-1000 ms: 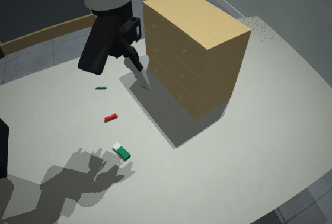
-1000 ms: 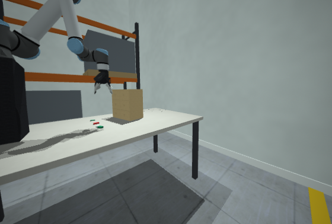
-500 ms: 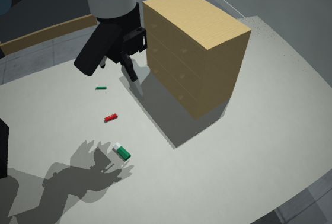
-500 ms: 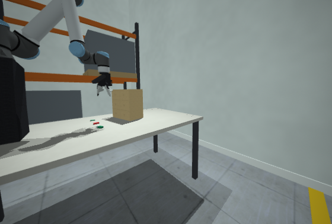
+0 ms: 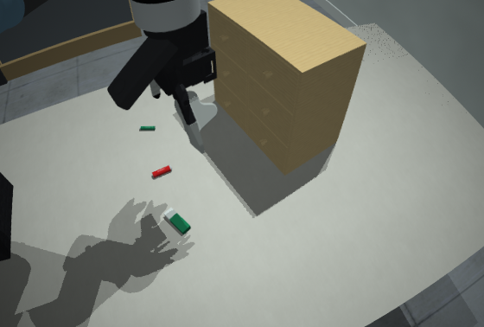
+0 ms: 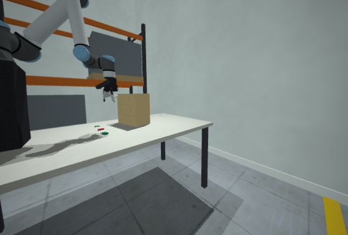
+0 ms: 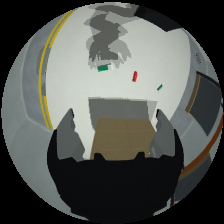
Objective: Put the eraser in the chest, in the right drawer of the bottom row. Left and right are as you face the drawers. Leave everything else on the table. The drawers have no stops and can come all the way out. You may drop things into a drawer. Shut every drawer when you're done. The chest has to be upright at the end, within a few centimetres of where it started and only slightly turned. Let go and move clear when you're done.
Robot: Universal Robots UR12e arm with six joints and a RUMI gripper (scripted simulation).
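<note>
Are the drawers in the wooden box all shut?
Yes, all shut. In the top view the chest has flat drawer fronts, none sticking out. The open gripper hangs in front, touching none.
</note>
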